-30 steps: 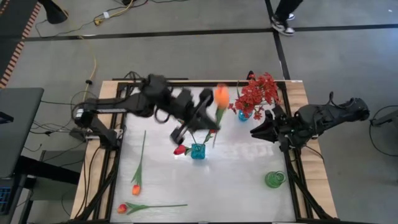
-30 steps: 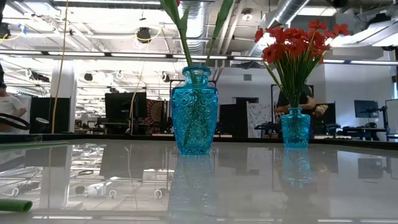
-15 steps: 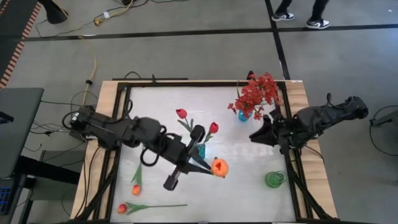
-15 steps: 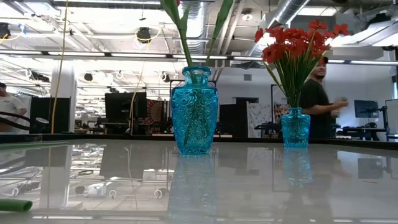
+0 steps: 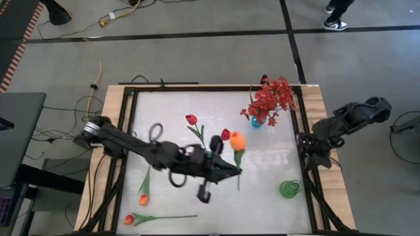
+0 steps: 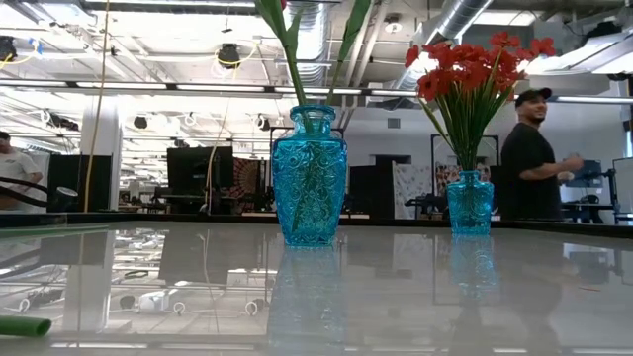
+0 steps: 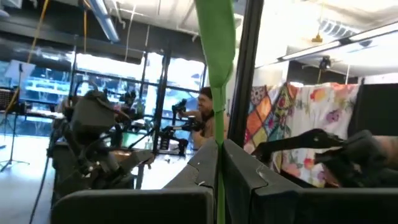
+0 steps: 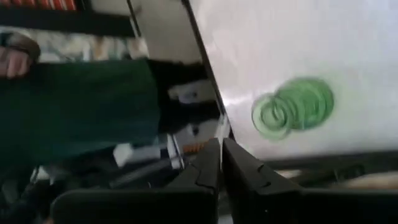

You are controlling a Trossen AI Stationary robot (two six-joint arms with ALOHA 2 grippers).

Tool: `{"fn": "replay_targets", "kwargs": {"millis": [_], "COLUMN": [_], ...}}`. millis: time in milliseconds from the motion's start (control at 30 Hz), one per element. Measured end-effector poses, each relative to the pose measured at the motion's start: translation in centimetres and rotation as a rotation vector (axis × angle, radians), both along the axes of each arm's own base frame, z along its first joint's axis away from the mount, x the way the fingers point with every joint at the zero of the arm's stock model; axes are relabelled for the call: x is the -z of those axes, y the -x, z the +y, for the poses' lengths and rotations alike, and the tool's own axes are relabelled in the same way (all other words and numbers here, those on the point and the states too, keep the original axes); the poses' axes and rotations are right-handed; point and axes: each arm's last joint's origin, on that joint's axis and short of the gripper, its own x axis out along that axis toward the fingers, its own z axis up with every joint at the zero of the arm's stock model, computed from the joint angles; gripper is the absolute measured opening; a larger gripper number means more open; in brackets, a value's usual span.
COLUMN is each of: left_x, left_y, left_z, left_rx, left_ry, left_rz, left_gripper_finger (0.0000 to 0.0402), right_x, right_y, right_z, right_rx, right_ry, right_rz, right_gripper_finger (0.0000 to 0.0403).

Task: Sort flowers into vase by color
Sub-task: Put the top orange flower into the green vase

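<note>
Table [image 5: 262, 167]: pale top in a wooden frame, both arms reaching in from its two sides.
Left arm: stretched across the middle of the table toward the right arm's side; left gripper [image 5: 231, 172] clamped tight on the stem of an orange tulip [image 5: 236, 140], whose bud stands above the fingers just beside the middle vase.
Right arm: folded back at the table's edge; right gripper [image 8: 219, 163] seems nearly closed with nothing between its fingers, looking down at the green vase.
Blue vase, middle [image 5: 211, 156]: already holds two red tulips [image 5: 191, 119]; wrong colour for the tulip, I judge.
Blue vase, far [image 5: 256, 121]: filled with the red blossom spray [image 5: 270, 98]; also taken.
Green vase [image 5: 289, 189]: low, empty, near the right arm's edge; likely home for the orange.
Step in hand: carry the tulip to the green vase.
Doing it well: keep the stem upright, bring its lower end over the mouth, lower until it bottoms, then let go.
Risk: a tall stem in a small vase may tip it over.
Remaining: two more orange tulips [image 5: 143, 198] lie flat near the left arm's corner.
</note>
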Motion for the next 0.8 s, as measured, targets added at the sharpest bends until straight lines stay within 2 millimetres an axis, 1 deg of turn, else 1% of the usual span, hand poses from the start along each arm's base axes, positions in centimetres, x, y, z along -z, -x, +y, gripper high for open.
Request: {"fn": "replay_targets", "kwargs": {"millis": [100, 200, 333, 467, 533, 633, 800], "left_x": [2.4, 4.2, 5.8, 6.7, 6.9, 6.6, 4.3], "left_y": [-1.9, -3.9, -6.7, -9.3, -10.1, -10.6, -10.3], "left_z": [-0.9, -1.7, -2.8, -3.8, -4.2, -4.0, -3.6], "left_rx": [-0.02, -0.066, -0.078, -0.07, -0.073, -0.097, -0.107], "left_ry": [0.007, 0.007, 0.003, 0.005, 0.005, -0.037, -0.056], "left_rz": [-0.019, -0.053, -0.075, -0.08, -0.077, -0.052, -0.04], "left_gripper_finger": [0.0, 0.0, 0.0, 0.0, 0.0, 0.0, 0.0], "right_x": [0.8, 1.3, 1.4, 1.4, 1.4, 1.4, 1.3], "right_y": [0.1, 0.2, 0.1, 0.3, 0.4, 0.7, 1.2], "right_z": [0.3, 0.5, 0.7, 0.6, 0.5, 0.4, 0.2], "right_rx": [-0.059, -0.118, -0.169, -0.191, -0.193, -0.197, -0.235], "right_ry": [0.033, 0.085, 0.136, 0.148, 0.146, 0.143, 0.152], "right_rz": [0.018, -0.004, -0.048, -0.066, -0.065, -0.059, -0.097], "right_gripper_finger": [0.0033, 0.0026, 0.003, 0.004, 0.004, 0.0036, 0.0029]}}
